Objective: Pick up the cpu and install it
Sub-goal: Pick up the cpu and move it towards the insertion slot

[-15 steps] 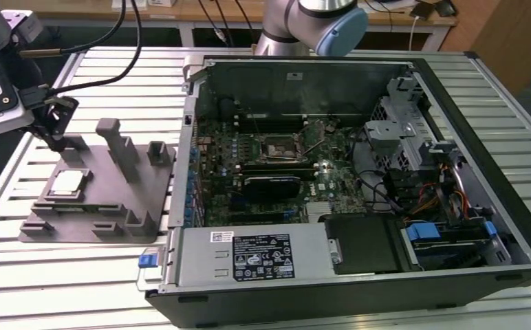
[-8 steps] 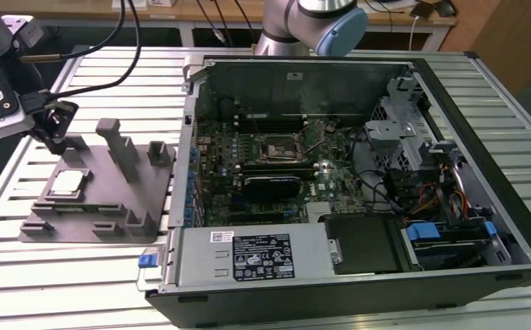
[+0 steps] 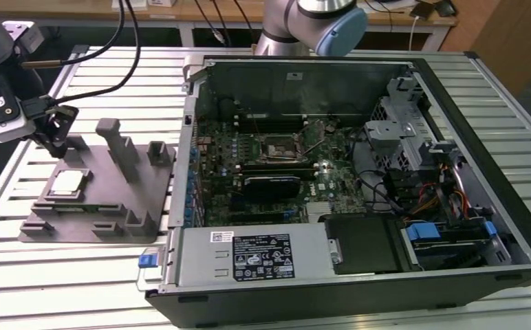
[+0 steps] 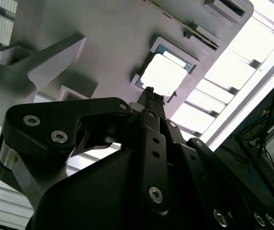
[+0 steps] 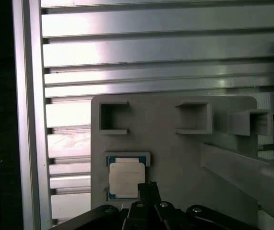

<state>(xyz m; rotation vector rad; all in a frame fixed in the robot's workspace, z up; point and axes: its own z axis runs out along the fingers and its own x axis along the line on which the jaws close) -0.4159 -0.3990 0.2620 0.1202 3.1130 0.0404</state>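
Arm's wrist sits above the grey fixture block point(image 3: 109, 206), gripper point(image 3: 61, 150) aimed down at it at a slight slant. Fingers look pressed together: in both wrist views the tips meet in one narrow point, w/ nothing pinched. Cpu point(image 3: 67, 183) lies flat, silver top up, in a square recess of the block, just ahead of and below the fingertips point(image 4: 150, 101), near but not touched. Open PC case point(image 3: 358, 172) w/ motherboard socket point(image 3: 276, 146) is well apart from the gripper, on the slatted table point(image 3: 73, 275).
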